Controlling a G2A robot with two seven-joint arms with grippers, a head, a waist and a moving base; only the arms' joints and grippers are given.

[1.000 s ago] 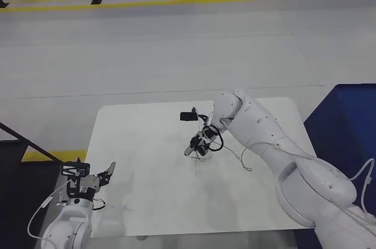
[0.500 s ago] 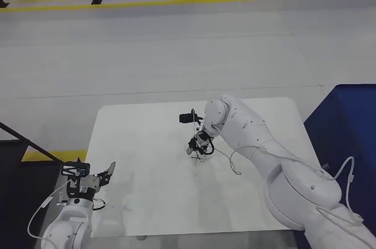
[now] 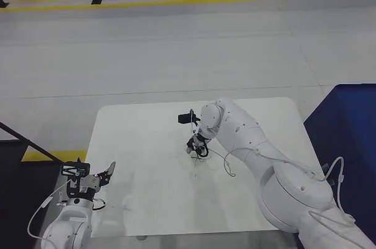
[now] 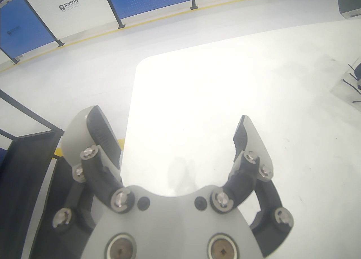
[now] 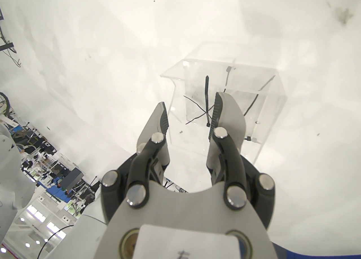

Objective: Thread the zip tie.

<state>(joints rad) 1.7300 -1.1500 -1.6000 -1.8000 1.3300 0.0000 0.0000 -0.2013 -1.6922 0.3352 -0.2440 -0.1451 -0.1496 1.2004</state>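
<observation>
On the white table (image 3: 144, 199), we judge nothing threaded yet. The clear stand (image 5: 262, 96) sits just beyond our right gripper (image 5: 189, 101), whose fingers are partly spread and empty. The zip tie (image 5: 207, 96) stands upright past those fingertips, ungrasped. Our left gripper (image 4: 169, 119) gapes wide, well apart.

My top camera looks down from high over the table (image 3: 144, 193). The left wrist camera sits just behind the left gripper (image 4: 169, 115) at a near corner, facing across the tabletop. The right one (much closer in) looks down on the clear box (image 5: 234, 85), which all three views share.
</observation>
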